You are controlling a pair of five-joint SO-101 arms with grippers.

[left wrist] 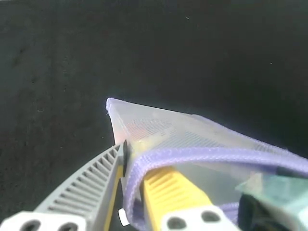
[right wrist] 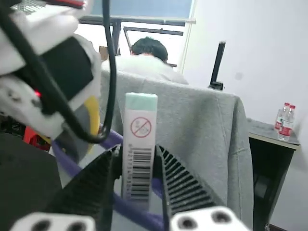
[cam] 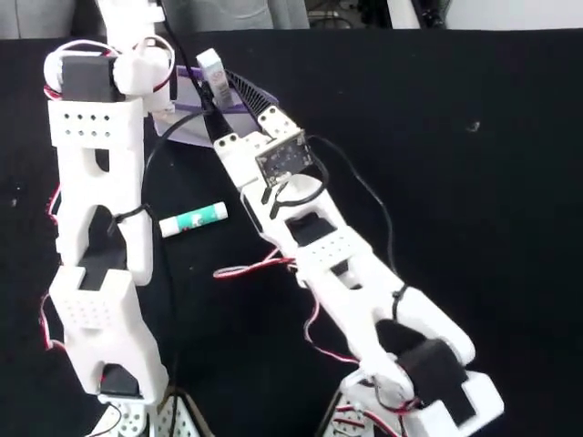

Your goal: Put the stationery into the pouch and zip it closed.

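Observation:
A translucent pouch with purple zip trim is held up at the back of the black table. My left gripper, with one grey and one yellow finger, is shut on the purple rim of the pouch. My right gripper is shut on a pale green eraser in a white sleeve with a barcode, upright just above the pouch's mouth. From above, the right gripper holds that eraser next to the left arm's wrist. A glue stick, with a green and white label, lies on the table between the arms.
The black table stretches open to the right. The left arm's white links stand along the left side, and red and black cables hang near both arms. A grey cloth-covered chair back stands behind the table.

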